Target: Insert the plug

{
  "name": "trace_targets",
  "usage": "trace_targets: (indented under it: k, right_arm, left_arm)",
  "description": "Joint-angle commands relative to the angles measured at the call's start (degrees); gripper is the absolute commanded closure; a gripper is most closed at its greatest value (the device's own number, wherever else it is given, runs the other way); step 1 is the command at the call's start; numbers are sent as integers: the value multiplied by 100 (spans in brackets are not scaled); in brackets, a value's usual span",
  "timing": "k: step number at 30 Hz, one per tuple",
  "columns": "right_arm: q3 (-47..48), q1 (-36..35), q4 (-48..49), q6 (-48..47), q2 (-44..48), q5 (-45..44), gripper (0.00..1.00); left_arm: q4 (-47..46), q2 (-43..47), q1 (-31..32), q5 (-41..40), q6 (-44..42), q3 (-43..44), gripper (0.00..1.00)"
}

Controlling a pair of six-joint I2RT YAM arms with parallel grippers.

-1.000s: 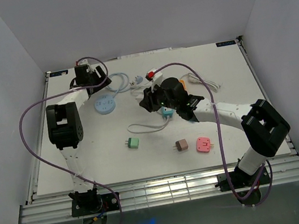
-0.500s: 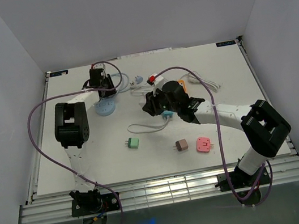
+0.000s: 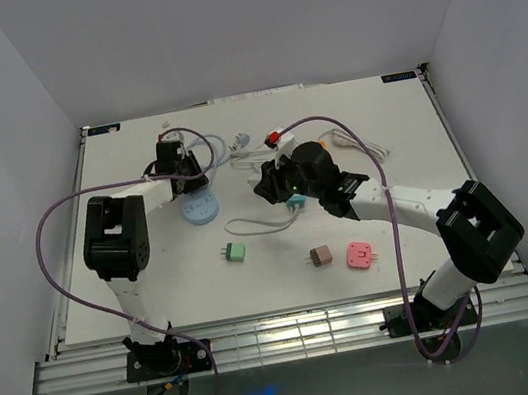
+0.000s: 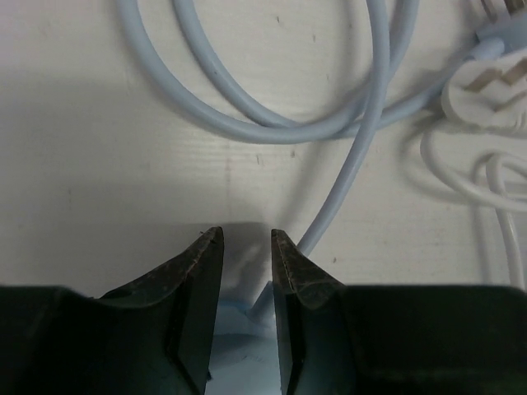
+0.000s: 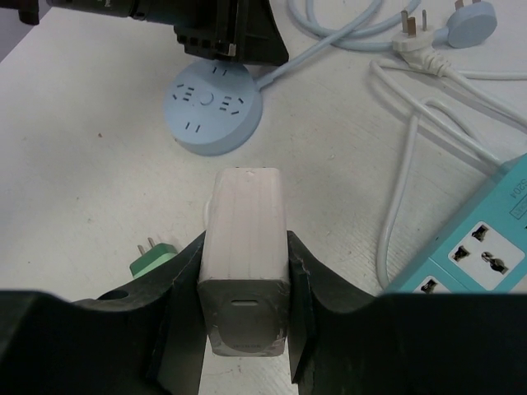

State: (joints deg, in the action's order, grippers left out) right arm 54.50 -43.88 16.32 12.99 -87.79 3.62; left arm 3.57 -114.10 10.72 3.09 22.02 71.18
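Since a second ago, the left pincer (image 4: 245, 240) has swung from the table's (image 3: 394, 125) far-left corner onto the round blue socket (image 5: 212, 107), jaws narrowly parted around its cable end. The right pincer (image 5: 245, 251) clamps the white plug (image 5: 244, 218); the socket sits at its eleven o'clock. Best to pin the socket firmly, then square the plug over its holes before pressing.

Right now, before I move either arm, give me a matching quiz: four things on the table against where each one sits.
Things:
1. white adapter
2. round blue socket
3. green plug
4. pink plug

Places:
A. just right of the brown plug
B. beside the left gripper
C. between the right gripper fingers
D. left of the brown plug

Pairs: 1-C, 2-B, 3-D, 4-A
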Motion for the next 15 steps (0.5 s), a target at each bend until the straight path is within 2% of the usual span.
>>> trace_targets:
  k: [1,7,13,15]
  right_arm:
    - [-18,20,267,-33,306,165,92]
    - [-72,90,136,-576,455,280,92]
    - [359,204,-585,-912,122,569,92]
    - [412,213,-682,-913,-9,640,92]
  left_arm:
    - [-75,642,175,472,312,-542,59]
    - [-409,1057,448,666,57,-1026,58]
    - [-384,987,440,333,-101,-773,54]
    - [-166,1013,440,236,-136,-676,48]
